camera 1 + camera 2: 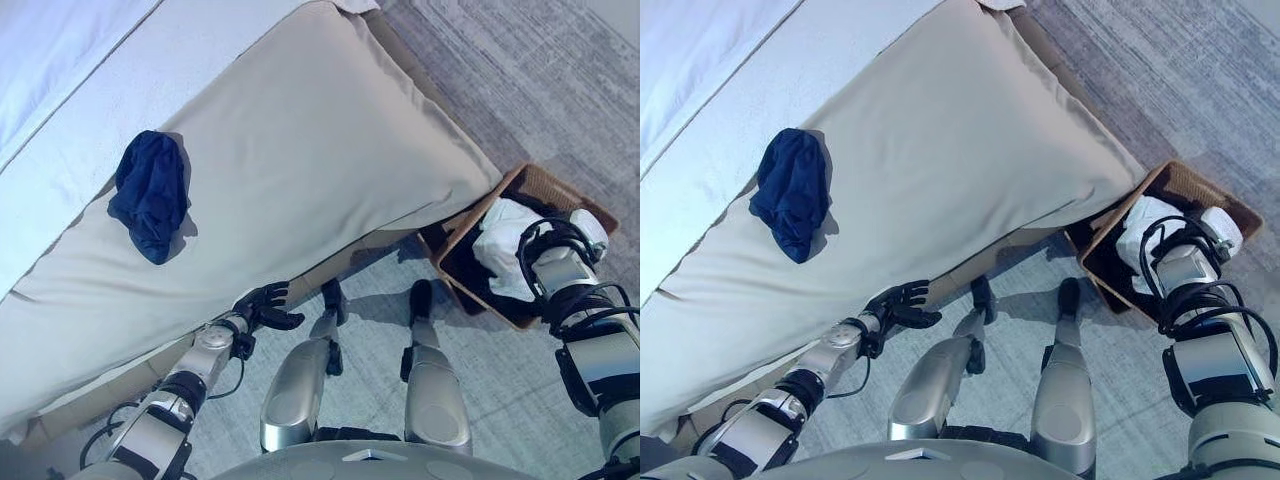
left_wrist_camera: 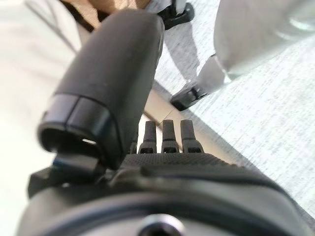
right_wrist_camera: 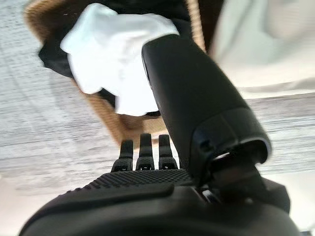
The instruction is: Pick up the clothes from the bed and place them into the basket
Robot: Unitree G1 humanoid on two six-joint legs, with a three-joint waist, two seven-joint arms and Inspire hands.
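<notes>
A dark blue garment (image 1: 150, 195) lies crumpled on the beige bed cover (image 1: 320, 150), toward the left. A brown wicker basket (image 1: 478, 215) stands on the floor off the bed's corner, at the right. It holds a white cloth (image 1: 505, 245) on top of a dark cloth (image 1: 462, 265). My right hand (image 3: 147, 187) hovers over the basket (image 3: 110, 123), fingers straight and empty, with the white cloth (image 3: 113, 54) lying past them. My left hand (image 1: 265, 305) is low at the bed's near edge, fingers relaxed and empty, well short of the blue garment.
A white sheet (image 1: 60, 60) covers the bed's far left part. Grey carpet (image 1: 520, 70) runs behind and around the basket. The bed's corner (image 1: 480, 180) overhangs close to the basket's left rim.
</notes>
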